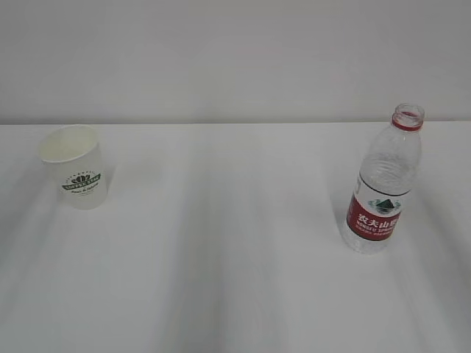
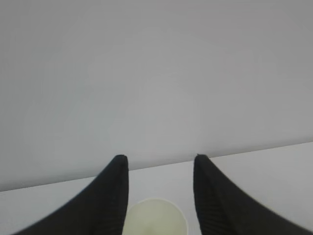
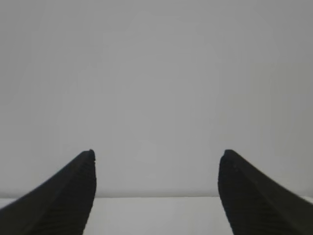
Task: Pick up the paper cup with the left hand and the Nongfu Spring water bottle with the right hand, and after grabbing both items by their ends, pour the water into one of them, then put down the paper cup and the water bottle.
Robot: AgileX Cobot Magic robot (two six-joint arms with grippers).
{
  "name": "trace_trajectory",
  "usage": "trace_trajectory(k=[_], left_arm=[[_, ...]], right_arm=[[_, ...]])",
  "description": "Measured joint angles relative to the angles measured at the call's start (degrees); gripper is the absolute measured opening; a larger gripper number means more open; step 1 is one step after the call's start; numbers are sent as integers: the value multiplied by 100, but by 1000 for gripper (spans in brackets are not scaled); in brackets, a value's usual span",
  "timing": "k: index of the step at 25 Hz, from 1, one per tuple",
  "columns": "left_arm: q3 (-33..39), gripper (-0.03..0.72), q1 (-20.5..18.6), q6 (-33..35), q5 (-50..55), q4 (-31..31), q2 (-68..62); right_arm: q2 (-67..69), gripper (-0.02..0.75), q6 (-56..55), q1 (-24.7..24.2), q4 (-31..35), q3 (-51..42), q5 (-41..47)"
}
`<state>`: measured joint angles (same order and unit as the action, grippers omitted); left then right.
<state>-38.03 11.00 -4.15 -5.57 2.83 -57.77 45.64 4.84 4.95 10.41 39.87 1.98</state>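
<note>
The white paper cup (image 1: 76,173) with a dark green logo stands upright at the table's left. The capless Nongfu Spring water bottle (image 1: 383,184), clear with a red label, stands upright at the right. Neither arm shows in the exterior view. In the left wrist view my left gripper (image 2: 160,157) is open, and the cup's cream mouth (image 2: 155,218) shows low between its black fingers, apart from both. My right gripper (image 3: 157,152) stands wide open with nothing between its fingers; the bottle is out of that view. I cannot make out the water in the bottle.
The white table (image 1: 235,279) runs back to a plain grey wall (image 1: 235,59). A wide stretch of tabletop lies between cup and bottle.
</note>
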Motion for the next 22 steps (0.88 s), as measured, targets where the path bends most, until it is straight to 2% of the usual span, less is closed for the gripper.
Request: trace_trajectory(k=[13,15,20,22], left_arm=[[1619,325,0,-20,-2568,-61,-320],[1759,325,0,-25,-2655,-70,-334],[2009,325,0,-34,-3004,-70,-545],[2189,325,0,-34,-3342,-70,-626]], right_arm=[[360,587,-284,0,-322,-1231,-1336],[389,587,-707,0,-663,-1413,-1558],[576,587,-1818,0,-2155,-1851,-2339],[624,587,-1979,0,-2377,-2039,-2473]])
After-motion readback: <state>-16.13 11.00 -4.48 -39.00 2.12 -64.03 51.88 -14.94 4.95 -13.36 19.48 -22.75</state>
